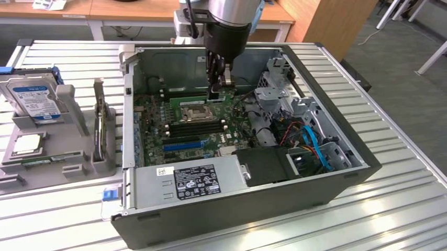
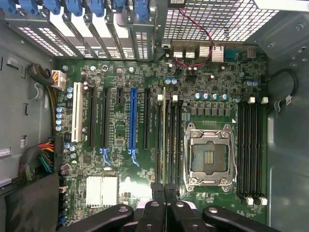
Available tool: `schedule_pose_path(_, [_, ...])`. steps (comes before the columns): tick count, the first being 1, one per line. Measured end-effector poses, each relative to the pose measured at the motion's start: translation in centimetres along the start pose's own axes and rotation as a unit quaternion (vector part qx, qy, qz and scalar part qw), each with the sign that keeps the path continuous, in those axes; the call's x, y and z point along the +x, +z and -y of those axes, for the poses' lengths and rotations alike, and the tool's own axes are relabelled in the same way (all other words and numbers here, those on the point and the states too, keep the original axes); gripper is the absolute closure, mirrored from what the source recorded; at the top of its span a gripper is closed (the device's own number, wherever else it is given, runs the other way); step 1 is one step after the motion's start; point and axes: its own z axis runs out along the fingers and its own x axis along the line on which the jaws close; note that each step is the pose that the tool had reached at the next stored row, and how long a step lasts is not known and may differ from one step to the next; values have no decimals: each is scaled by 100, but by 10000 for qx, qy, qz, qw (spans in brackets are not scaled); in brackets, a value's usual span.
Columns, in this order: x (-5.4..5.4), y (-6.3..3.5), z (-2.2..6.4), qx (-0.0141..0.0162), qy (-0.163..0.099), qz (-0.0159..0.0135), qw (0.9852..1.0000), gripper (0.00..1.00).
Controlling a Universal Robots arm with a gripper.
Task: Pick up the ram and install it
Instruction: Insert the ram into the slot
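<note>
arm reaches down into open pc case (image 1: 231,230) on slatted table (image 1: 405,198). pincer (image 1: 221,89) pinched on green ram (image 1: 187,97), low over mobo (image 1: 157,130) beside cpu socket (image 1: 198,111). hdd (image 1: 33,99) in gray rack (image 1: 64,144), exterior view's left.

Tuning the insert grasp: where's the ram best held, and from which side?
Upper long edge, from straight above, clamping its two flat faces: the ram stands on edge, thin, parallel to the memory slots. The gripper is shut on it that way.
</note>
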Motion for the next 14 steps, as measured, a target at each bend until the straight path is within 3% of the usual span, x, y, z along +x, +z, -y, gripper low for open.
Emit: schedule_pose_path(14, [1,58,3,0,0,2,10000,89])
